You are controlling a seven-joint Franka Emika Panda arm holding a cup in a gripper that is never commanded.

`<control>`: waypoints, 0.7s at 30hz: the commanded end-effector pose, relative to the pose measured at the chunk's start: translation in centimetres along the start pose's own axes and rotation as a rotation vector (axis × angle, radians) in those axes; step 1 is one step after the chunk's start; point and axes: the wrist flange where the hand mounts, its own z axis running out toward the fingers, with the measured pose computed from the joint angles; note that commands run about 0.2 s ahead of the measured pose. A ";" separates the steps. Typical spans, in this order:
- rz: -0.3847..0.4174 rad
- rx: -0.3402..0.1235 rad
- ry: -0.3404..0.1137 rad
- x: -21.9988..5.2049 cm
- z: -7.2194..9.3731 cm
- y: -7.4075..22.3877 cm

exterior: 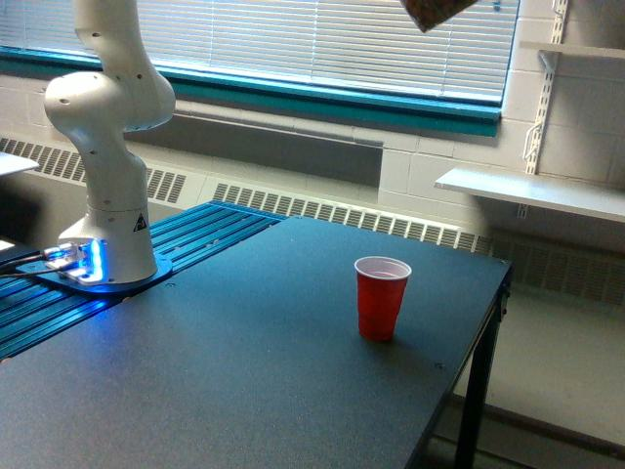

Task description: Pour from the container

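- The container (437, 12) is showing only as a corner at the very top edge of the exterior view, toward that view's right, with brown granular bits visible through its clear wall.
- It is hanging high above the table, in front of the window blinds (322, 44), and it is sitting tilted, its visible edge pointing down and to the exterior view's left.
- The rest of the container is running out of the picture, so its rim and how full it is cannot be told.
- The gripper is lying outside the picture, so whether its fingers are apart, together or clamped on anything cannot be seen.
- The red cup (381, 297) is standing upright on the dark table (244, 381), toward the table's right side in the exterior view, its white inside facing up.
- The container's corner is sitting well above the red cup and a little to the exterior view's right of it; the two are far apart.
- The robot arm (105, 147) is rising from its base at the far left of the table in the exterior view, white and jointed, and its upper links are leaving the picture at the top.
- A blue light is glowing at the foot of the base (93, 262).
- A white shelf (532, 191) is hanging on the wall at the far right.
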 end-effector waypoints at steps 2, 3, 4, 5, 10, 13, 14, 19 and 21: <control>0.064 0.102 -0.060 -1.9 1.4 -6.1; 0.075 0.116 -0.067 -1.9 1.4 -6.7; 0.088 0.122 -0.077 -1.8 1.8 -6.8; 0.103 0.122 -0.095 -2.2 2.6 -6.7; 0.181 0.109 -0.192 -4.5 7.2 -6.1; 0.172 0.092 -0.213 -5.7 8.9 -5.8; 0.167 0.089 -0.210 -5.8 8.9 -5.8; 0.140 0.088 -0.204 -6.2 8.6 -5.5; 0.133 0.086 -0.195 -6.3 8.4 -5.4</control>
